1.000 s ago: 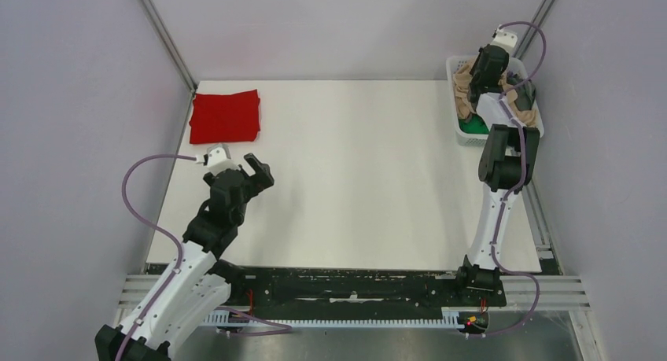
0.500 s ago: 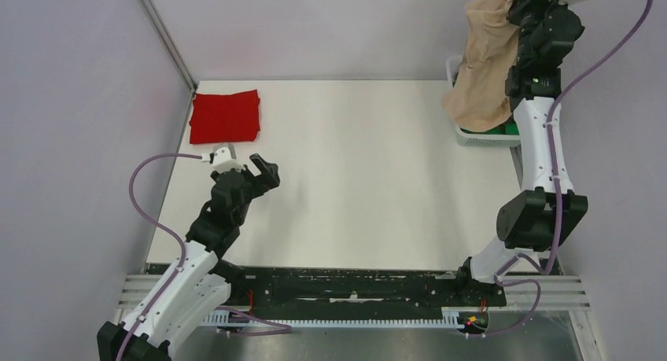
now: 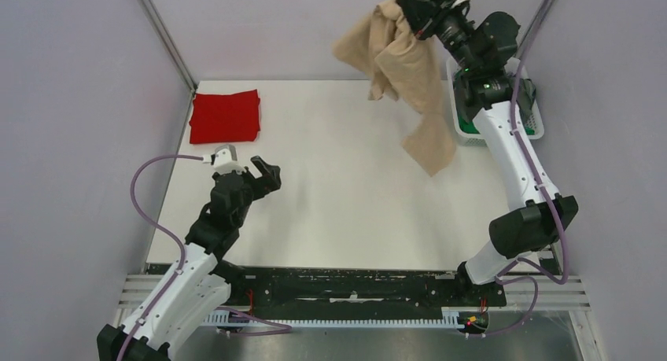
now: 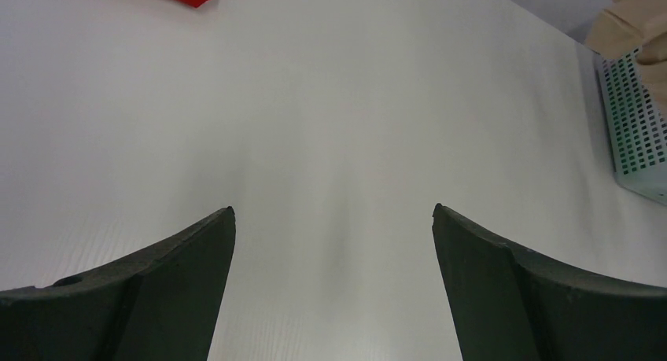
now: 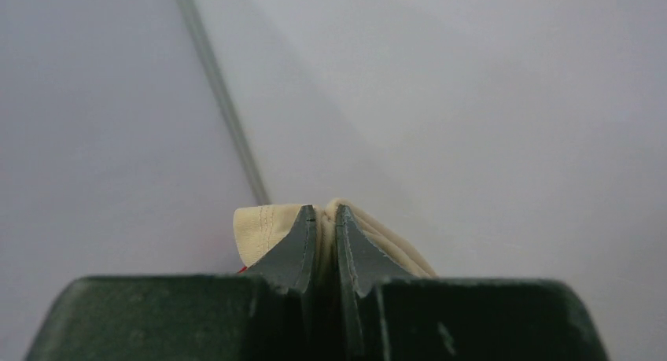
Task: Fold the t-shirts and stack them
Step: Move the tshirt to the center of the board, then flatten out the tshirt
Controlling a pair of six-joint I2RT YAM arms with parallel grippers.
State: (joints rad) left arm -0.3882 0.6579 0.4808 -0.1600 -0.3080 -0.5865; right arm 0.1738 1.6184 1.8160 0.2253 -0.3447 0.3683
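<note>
Since a second ago, my right arm has swung up and out of the white plastic basket with holes in its walls (image 3: 537,123), and it has pulled the big soft beige t-shirt (image 3: 409,62) out with it. Now the right gripper (image 3: 409,13) is pinched tight on a bunched bit of that shirt, high above the far right part of the flat white table (image 3: 354,196). The shirt hangs in the air in loose folds. Its low end dangles over the table, just left of the basket.

The basket sits by the far right corner of the table. I see a bit of green cloth (image 3: 472,128) in its near left corner. My arm hides part of the inside.

The bright red t-shirt (image 3: 226,116) lies folded flat at the far left corner of the table.

My left gripper (image 3: 264,171) has barely moved. It hovers over the near left of the table with its fingers spread wide and nothing between them.
</note>
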